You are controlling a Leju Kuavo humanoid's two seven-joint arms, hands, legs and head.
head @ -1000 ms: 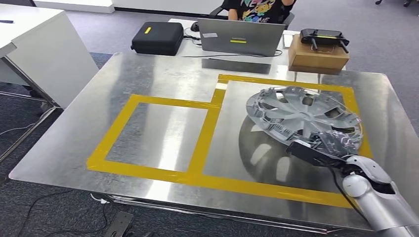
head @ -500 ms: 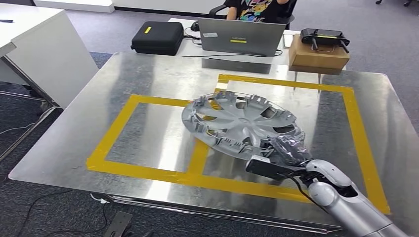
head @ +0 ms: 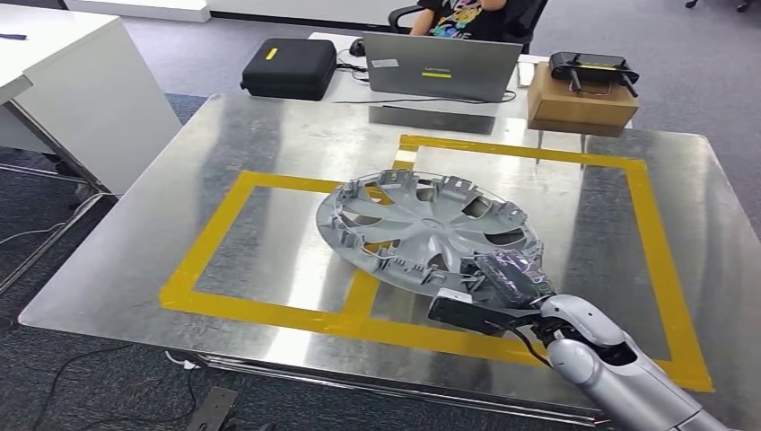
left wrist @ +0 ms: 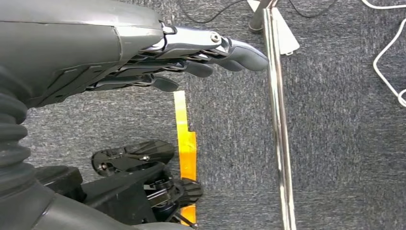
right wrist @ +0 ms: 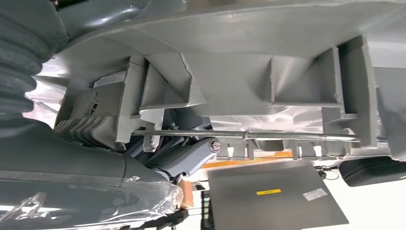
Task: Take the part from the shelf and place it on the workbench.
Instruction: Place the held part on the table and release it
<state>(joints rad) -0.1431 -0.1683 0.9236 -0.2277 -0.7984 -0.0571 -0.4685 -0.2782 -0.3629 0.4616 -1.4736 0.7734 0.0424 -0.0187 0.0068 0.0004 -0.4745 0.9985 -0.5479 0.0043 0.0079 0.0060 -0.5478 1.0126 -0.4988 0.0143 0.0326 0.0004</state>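
- Hubcap [head: 426, 224] is the part here, a grey plastic wheel cover, and the right hand [head: 502, 280] grips it by the rim nearest the robot, so the rest of the disc fans out ahead of the hand and off to the left of it.
- A second ago it hung over the big taped square, well to the right; it has since swung left across the desk [head: 269, 135], fast at first and by a much smaller shift in the last half second.
- It now sits over the yellow tape [head: 363, 278] that divides the two marked squares, tilted, its far edge lower than the edge in the hand; I cannot tell whether any of it touches the metal.
- From the wrist camera the ribbed underside of the hubcap [right wrist: 268, 91] lies right against the right hand's fingers [right wrist: 186, 158], which are wrapped onto the rim.
- Left hand [left wrist: 191, 62] hangs at the robot's side above the carpet, fingers straight, held loosely side by side, holding nothing.
- My read: the carrying is about done, and what is left is lowering it flat and letting go.
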